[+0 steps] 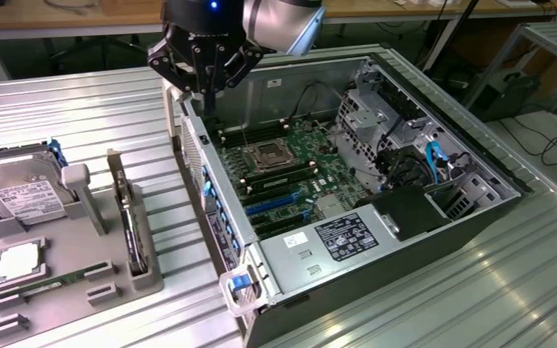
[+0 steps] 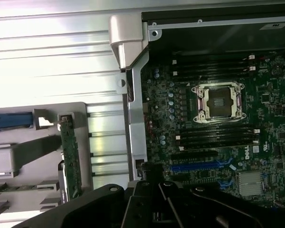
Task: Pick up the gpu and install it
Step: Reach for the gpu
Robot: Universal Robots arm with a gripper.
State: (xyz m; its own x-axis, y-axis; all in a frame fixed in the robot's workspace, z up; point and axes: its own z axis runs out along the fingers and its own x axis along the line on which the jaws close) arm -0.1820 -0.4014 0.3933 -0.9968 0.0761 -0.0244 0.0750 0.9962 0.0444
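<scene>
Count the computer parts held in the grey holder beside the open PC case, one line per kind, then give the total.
Hard drive: 1
gpu: 1
Processor chip: 1
Memory stick: 1
Total: 4

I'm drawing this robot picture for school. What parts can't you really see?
- gpu: exterior view, edge-on in its grey holder, flat faces hidden.
- hard drive label: exterior view, print too small.
- motherboard: wrist view, lower part behind the gripper.
- arm: exterior view, cut off by the top edge.
</scene>
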